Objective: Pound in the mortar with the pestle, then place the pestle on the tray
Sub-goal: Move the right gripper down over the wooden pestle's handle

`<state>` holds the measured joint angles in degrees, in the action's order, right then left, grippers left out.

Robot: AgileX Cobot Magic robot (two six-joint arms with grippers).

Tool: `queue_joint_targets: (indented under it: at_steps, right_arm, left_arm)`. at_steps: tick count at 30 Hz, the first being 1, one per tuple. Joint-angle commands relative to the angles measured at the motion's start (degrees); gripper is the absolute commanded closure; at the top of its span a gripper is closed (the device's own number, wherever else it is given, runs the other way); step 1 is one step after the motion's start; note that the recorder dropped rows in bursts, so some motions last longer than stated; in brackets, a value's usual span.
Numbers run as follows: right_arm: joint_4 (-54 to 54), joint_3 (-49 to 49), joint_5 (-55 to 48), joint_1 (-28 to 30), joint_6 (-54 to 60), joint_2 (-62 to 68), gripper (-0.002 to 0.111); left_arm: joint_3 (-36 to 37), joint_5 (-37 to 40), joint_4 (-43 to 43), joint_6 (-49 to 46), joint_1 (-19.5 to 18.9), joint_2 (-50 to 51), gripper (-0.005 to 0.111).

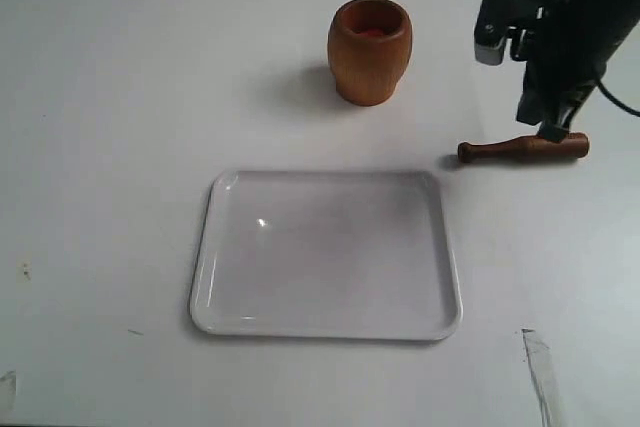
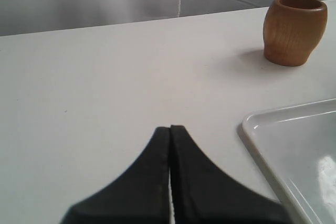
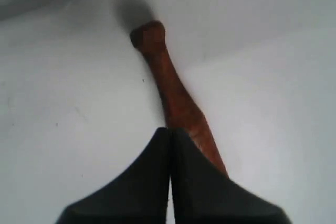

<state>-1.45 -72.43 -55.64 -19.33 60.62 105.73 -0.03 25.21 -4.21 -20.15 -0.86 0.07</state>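
Left fingers (image 2: pixel 149 182) pressed together | right fingers (image 3: pixel 147 182) likewise | pestle (image 1: pixel 525 148) flat, knob end nearest tray (image 1: pixel 203 257)

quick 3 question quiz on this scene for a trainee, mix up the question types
1. True or false: the pestle lies on the tray.
2. The mortar is: A) on the tray; B) upright on the table, apart from the tray; C) tipped on its side.
3. Fill in: the right gripper, at the pestle's thick end, is ___ (open/shut).

Key: 1 false, it lies on the table beside the tray; 2 B; 3 shut.
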Motion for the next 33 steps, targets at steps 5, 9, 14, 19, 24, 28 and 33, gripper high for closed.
queue_joint_targets:
  at_steps: [5, 9, 14, 19, 24, 28, 33]
  right_arm:
    - [-0.21, -0.4, 1.21, -3.48, 2.04, 4.21, 0.093]
    - [-0.69, -0.4, 1.74, -3.48, 1.93, 6.54, 0.064]
    - [-1.07, -0.29, 4.74, -3.48, 1.53, 7.8, 0.053]
    - [-0.97, -0.29, 9.64, -3.48, 1.53, 7.8, 0.053]
    - [-0.97, -0.29, 10.16, -3.48, 1.69, 7.8, 0.053]
    - [-0.97, 0.36, 9.1, -3.48, 2.05, 7.8, 0.053]
    - [-1.09, 1.28, 10.42, -3.48, 2.4, 8.16, 0.053]
  left_arm:
    - [0.03, -0.17, 0.42, 0.47, 0.44, -0.07, 0.107]
    - [0.03, -0.17, 0.42, 0.47, 0.44, -0.07, 0.107]
    - [0.03, -0.17, 0.42, 0.47, 0.44, -0.07, 0.107]
    - [0.03, -0.17, 0.42, 0.47, 0.44, -0.07, 0.107]
    - [0.03, -0.17, 0.42, 0.47, 0.44, -0.07, 0.107]
    - [0.03, -0.17, 0.42, 0.47, 0.44, -0.07, 0.107]
    - [0.03, -0.17, 0.42, 0.47, 0.44, -0.07, 0.107]
